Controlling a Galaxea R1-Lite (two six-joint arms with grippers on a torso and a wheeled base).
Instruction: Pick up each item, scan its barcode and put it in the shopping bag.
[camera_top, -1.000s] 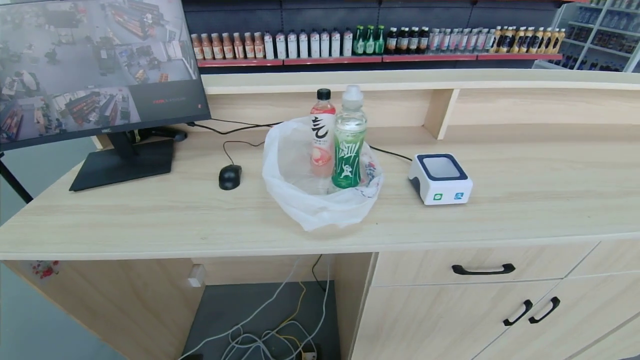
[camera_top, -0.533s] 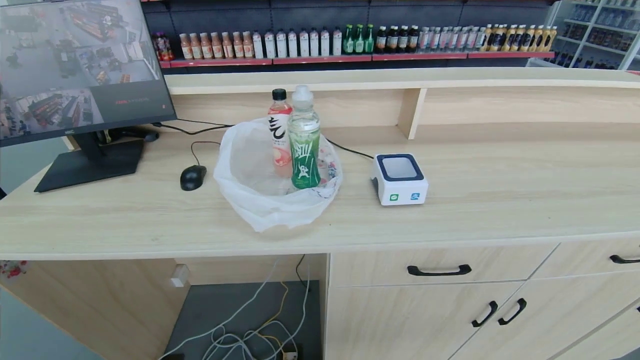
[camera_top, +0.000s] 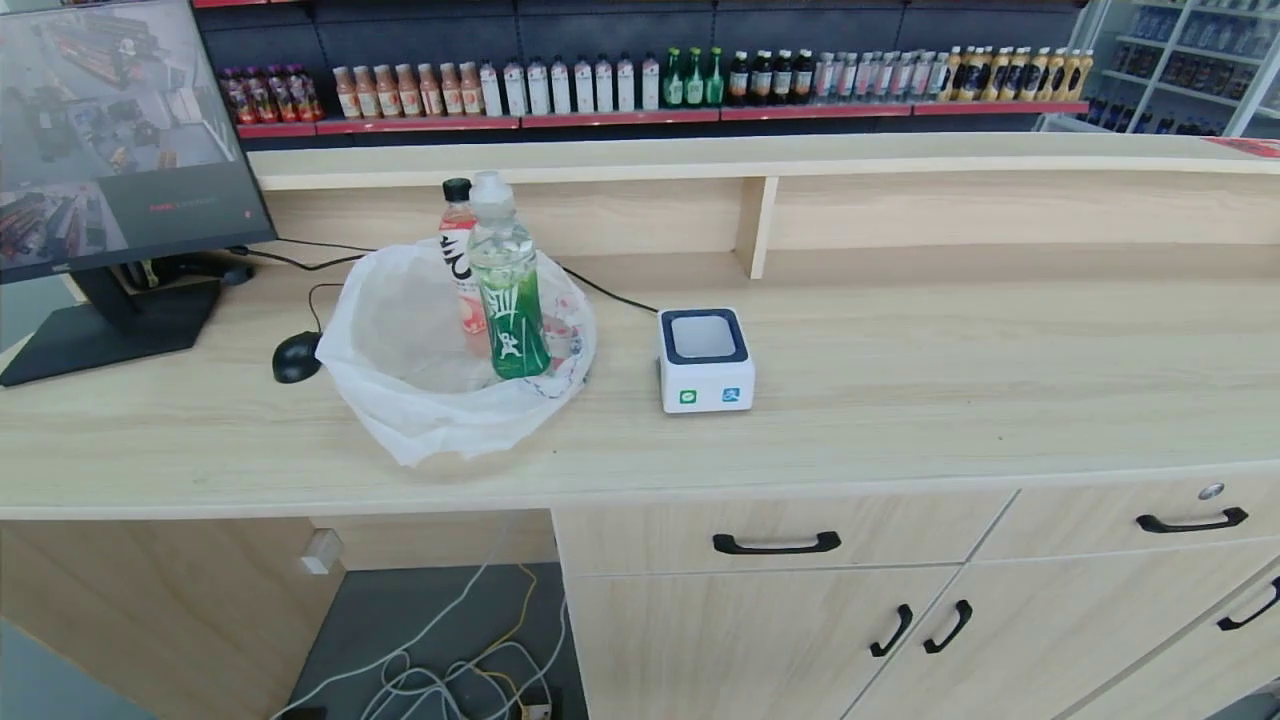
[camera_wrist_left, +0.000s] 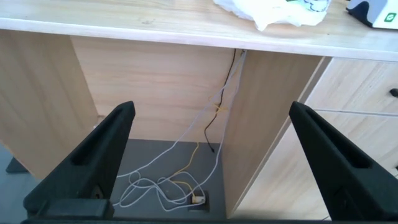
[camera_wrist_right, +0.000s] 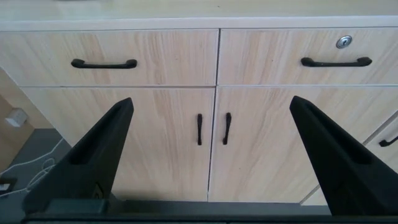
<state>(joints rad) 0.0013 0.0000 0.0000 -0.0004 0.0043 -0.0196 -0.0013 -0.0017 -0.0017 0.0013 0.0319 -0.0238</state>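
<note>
Green bottle (camera_top: 510, 305) and pink bottle (camera_top: 459, 262) noted upright in shopping bag (camera_top: 440, 425), left of scanner (camera_top: 704, 360). Left gripper (camera_wrist_left: 211, 109) and right gripper (camera_wrist_right: 211, 102) held below counter (camera_top: 900, 420), jaws wide, empty. Task judged complete; arms best kept clear of bag.

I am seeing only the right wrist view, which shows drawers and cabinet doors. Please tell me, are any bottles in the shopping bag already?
Observer: Yes. Two bottles stand upright in the white shopping bag: a green bottle in front and a pink bottle behind it.
Operator: And where is the scanner?
Observer: The white scanner stands on the counter, on the right of the bag and apart from it.
Operator: What is the left tool doing?
Observer: The left tool is open and holds nothing. It hangs low, facing the open bay under the counter, where cables run down to the floor.
</note>
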